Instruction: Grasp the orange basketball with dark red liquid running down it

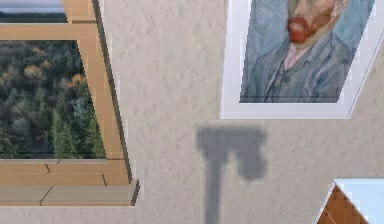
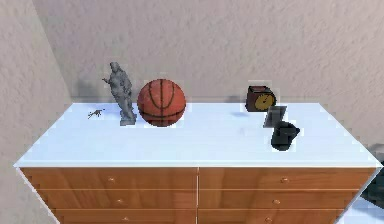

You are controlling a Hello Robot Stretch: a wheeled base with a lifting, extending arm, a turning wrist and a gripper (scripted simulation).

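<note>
An orange basketball (image 2: 161,102) with dark seams and a reddish tint rests on the white top of a wooden dresser (image 2: 200,150), left of the middle and toward the back. It sits close beside a grey statue (image 2: 122,92) of a standing figure on its left.
A small dark clock with a yellow face (image 2: 261,98) stands at the back right of the dresser, with a grey block (image 2: 275,117) and a squat black thing (image 2: 283,136) in front of it. Ahead is a wall with a wood-framed window (image 1: 60,100), a framed portrait (image 1: 305,50) and a white-topped furniture corner (image 1: 360,192).
</note>
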